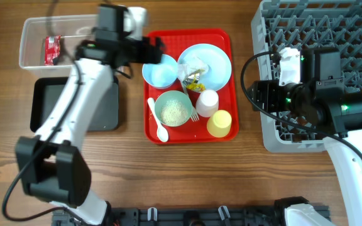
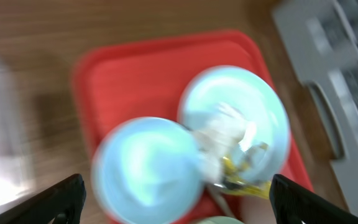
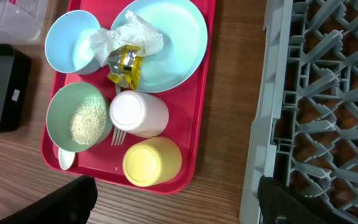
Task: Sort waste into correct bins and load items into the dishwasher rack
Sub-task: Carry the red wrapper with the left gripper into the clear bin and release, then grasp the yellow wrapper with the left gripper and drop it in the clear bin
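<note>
OK, wood table point(image 1: 137, 182) held everything. Dishwasher rack point(image 1: 275, 25), a grey pegged crate, sat at the R edge with the R arm across it. No dishes showed in the visible part.

Red serving tray point(image 1: 222, 37) lay mid-table, well apart from the bins. Clear tub point(image 1: 36, 28) was far L, with the black tray point(image 1: 49, 107) just beside it on the near side.

Left gripper point(image 2: 176, 186) hung over the tray's far L part above the blue bowl point(image 1: 159, 72). Its fingers were spread wide with nothing between them; wrist view blurred. Right gripper point(image 3: 179, 199) sat btwn rack and tray, also spread wide and empty.

Pale blue plate point(image 1: 217, 59) was on the tray's far R, with the blue bowl just beside it on the L. Pale green bowl point(image 1: 173, 108) sat near L, holding white grains point(image 3: 86, 118).

Crumpled tissue point(image 1: 192, 64) draped over the plate rim and touched the blue bowl. Yellow cup point(image 1: 219, 123) was in the near R corner, white cup point(image 1: 207, 99) just beside it.

White spoon point(image 1: 158, 122) lay along the L rim by the green bowl. Fork tines point(image 3: 118, 135) poked out btwn the white cup and green bowl.

Yellow wrapper point(image 3: 124, 65) lay on the plate against the tissue. Red wrapper point(image 1: 53, 49) lay inside the clear tub.
</note>
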Controlling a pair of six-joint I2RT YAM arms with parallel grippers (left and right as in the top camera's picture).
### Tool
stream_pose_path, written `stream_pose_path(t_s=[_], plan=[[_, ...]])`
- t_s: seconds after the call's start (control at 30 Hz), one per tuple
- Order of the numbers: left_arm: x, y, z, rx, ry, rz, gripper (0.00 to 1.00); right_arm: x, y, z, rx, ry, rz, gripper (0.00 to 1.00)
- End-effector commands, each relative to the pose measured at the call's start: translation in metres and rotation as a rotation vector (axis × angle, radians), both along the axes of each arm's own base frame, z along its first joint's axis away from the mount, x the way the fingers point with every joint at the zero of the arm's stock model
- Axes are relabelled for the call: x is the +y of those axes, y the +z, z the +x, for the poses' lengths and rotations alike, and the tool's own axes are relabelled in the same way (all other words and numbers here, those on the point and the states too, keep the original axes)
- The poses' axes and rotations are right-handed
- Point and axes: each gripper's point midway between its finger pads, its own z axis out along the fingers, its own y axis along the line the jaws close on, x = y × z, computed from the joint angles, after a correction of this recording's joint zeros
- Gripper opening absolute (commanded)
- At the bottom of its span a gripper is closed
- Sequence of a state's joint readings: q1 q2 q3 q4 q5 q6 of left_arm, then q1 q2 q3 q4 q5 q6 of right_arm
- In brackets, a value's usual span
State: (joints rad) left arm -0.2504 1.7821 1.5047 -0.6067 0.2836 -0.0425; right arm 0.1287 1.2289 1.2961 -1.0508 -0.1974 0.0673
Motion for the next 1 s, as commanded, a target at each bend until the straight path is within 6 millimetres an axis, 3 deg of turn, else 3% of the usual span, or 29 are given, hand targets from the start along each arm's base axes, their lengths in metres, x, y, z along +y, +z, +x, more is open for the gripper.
stream_pose_path(t_s=[0.0,0.2,0.5,0.63,0.7,0.9,0.97], plan=[[-0.040,-0.032,-0.011,0.046,-0.116,0.034,0.92,-0.004,0.008,0.002,-0.023,-0.027,-0.003,0.88],[-0.086,-0.074,-0.020,0.085,-0.211,0.051,0.88,-0.004,0.008,0.002,-0.016,-0.047,0.010,0.88],[-0.107,-0.123,-0.024,0.132,-0.246,0.097,0.78,-0.004,0.007,0.001,-0.013,-0.047,0.009,0.87],[-0.112,-0.133,-0.027,0.146,-0.257,0.104,0.72,-0.004,0.007,0.001,-0.014,-0.047,0.009,0.88],[-0.113,-0.136,-0.027,0.147,-0.258,0.104,0.63,-0.004,0.007,0.001,-0.014,-0.047,0.009,0.87],[-0.115,-0.137,-0.024,0.137,-0.256,0.097,0.05,-0.004,0.007,0.002,-0.014,-0.047,0.009,0.87],[-0.117,-0.134,-0.020,0.120,-0.255,0.091,0.04,-0.004,0.008,0.002,-0.015,-0.047,0.009,0.87]])
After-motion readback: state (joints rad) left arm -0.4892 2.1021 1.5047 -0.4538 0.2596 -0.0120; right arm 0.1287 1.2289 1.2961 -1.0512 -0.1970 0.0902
